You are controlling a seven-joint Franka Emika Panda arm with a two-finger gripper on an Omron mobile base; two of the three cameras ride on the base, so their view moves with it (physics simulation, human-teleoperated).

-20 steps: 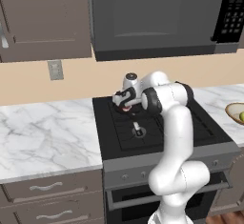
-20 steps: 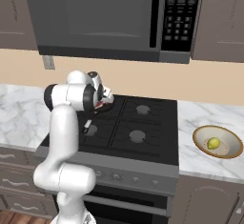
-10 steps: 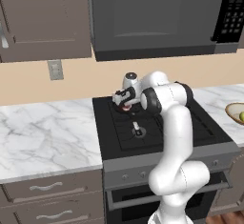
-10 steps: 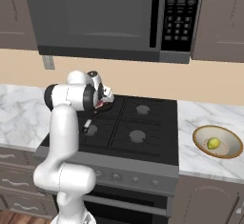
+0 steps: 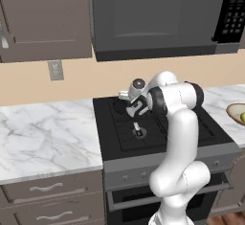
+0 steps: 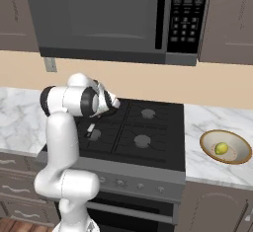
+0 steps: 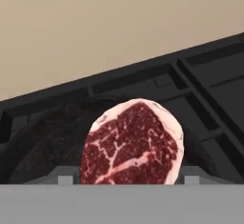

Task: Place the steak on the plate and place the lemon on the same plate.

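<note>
Whether the fingers are clamped cannot be told, though the steak [image 7: 132, 144] sits right between them at the hand view's bottom centre. The gripper [image 5: 135, 105] hovers over the stove [image 5: 158, 126], mid-frame. The lemon [image 6: 222, 148] (in a tan bowl [image 6: 239, 158]) lies at lower right.

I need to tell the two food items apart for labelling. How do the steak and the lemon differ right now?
The steak is flat, dark red with white marbling; the lemon is a rounded yellow-green fruit. The steak sits over the black stove, right in front of the tool; the lemon lies in a tan bowl on the marble counter, far from the arm. Neither is on a plate.
</note>
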